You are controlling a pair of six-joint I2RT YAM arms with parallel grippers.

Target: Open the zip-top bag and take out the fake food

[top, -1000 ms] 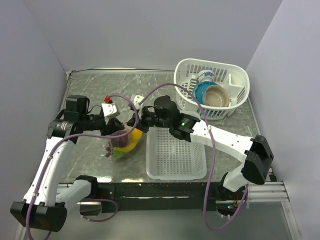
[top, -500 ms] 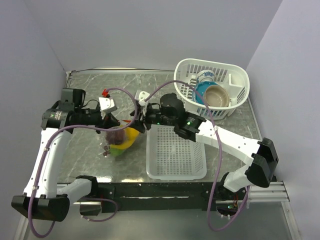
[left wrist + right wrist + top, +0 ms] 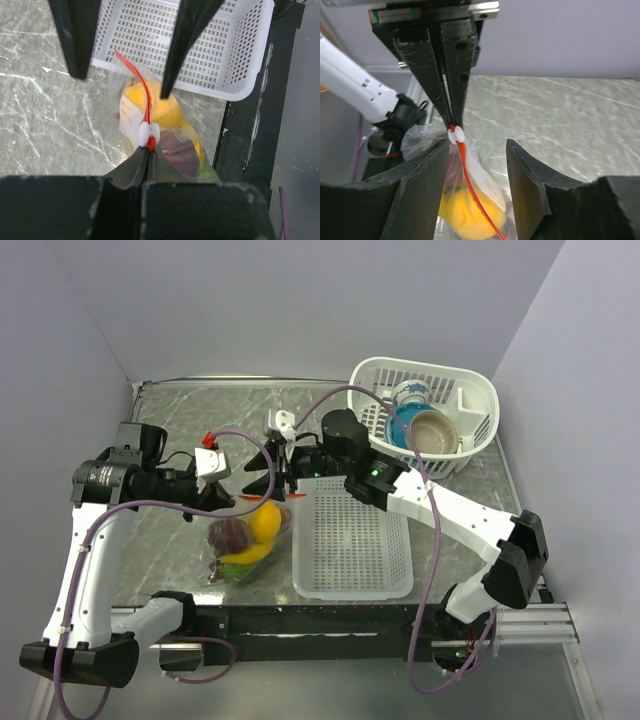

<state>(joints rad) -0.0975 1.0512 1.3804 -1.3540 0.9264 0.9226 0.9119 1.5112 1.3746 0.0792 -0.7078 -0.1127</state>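
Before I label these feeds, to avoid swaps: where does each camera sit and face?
Top: above, behind, facing down at the table; both arms show.
Left wrist: on that arm, facing down past the shut left pincer onto the bag.
Right wrist: on that arm, looking across past the open right pincer at the left one.
Both wrist views share the zipper.

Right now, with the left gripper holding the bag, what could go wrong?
The left gripper pinches the zip-top bag only at its white slider; the weight of the fake food may pull it free. The right gripper is open astride the red zipper strip; closing slightly off-line, it could miss the strip.
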